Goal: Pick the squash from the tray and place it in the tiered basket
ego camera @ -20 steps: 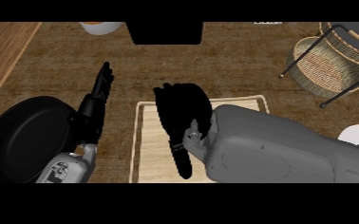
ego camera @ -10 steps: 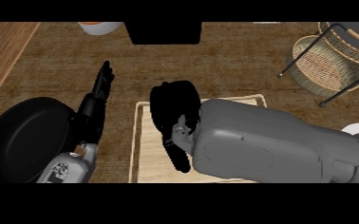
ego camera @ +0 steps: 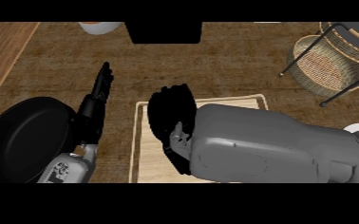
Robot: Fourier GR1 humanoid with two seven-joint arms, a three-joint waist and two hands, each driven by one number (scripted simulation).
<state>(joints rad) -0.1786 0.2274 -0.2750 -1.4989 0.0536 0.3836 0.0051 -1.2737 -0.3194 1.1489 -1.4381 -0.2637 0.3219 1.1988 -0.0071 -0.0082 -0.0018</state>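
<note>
My right hand point(ego camera: 172, 115) hangs over the left half of the light wooden tray point(ego camera: 150, 172), with its grey forearm point(ego camera: 266, 144) covering most of the tray's right side. No squash shows anywhere; the hand and forearm hide whatever lies beneath them. The tiered wicker basket point(ego camera: 319, 69) in its dark wire frame stands at the far right, well apart from the hand. At the left, my left hand point(ego camera: 98, 95) rests open and points away from me along the counter.
A round black pan point(ego camera: 32, 137) lies at the left edge beside my left forearm point(ego camera: 67, 168). A dark box point(ego camera: 165, 31) and a white bowl point(ego camera: 99, 26) stand at the back. A white object point(ego camera: 353, 129) peeks in at the right edge.
My right forearm has moved left and forward over the tray, covering more of it, and the hand has sunk toward the tray. The left hand has not moved.
</note>
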